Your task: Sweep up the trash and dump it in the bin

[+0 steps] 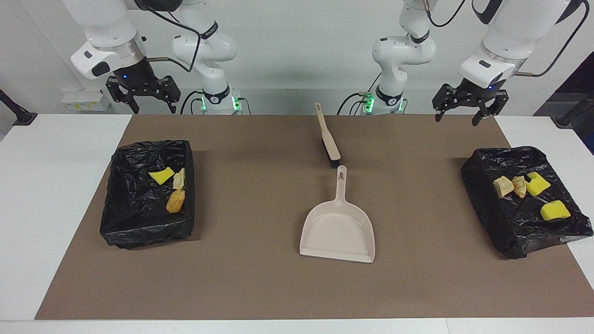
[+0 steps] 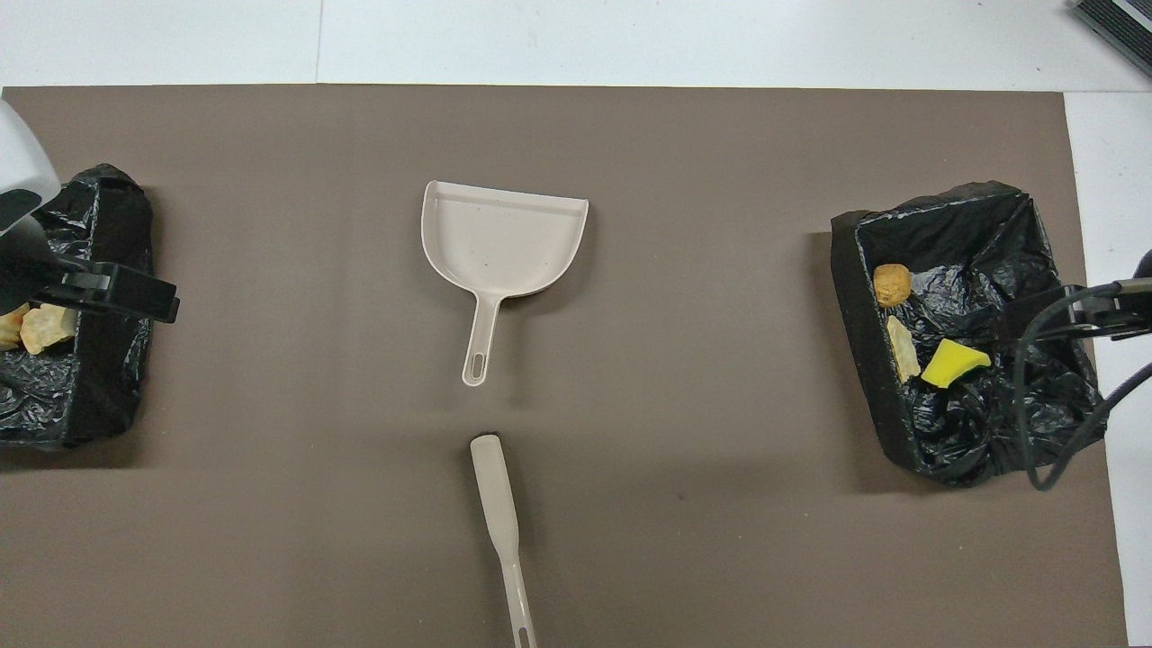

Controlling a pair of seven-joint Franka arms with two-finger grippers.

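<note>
Two bins lined with black bags stand on the brown mat. The bin (image 1: 139,234) (image 2: 862,360) at the right arm's end holds trash: a yellow scrap (image 1: 161,176), a pale lump (image 1: 179,178) and an orange-brown lump (image 1: 176,201). The bin (image 1: 515,241) (image 2: 108,387) at the left arm's end holds two pale lumps (image 1: 503,185) and two yellow chunks (image 1: 554,211). An empty beige dustpan (image 1: 337,229) (image 2: 499,238) lies mid-mat, with the brush (image 1: 328,139) (image 2: 499,513) nearer the robots. My right gripper (image 1: 154,110) and left gripper (image 1: 457,119) hang open and empty, high above the mat's sides.
The brown mat (image 1: 260,278) covers most of the white table (image 1: 41,208). The two arm bases (image 1: 216,99) stand at the table's edge close to the brush handle. A cable (image 2: 1035,396) from the right arm hangs over the bin at that end.
</note>
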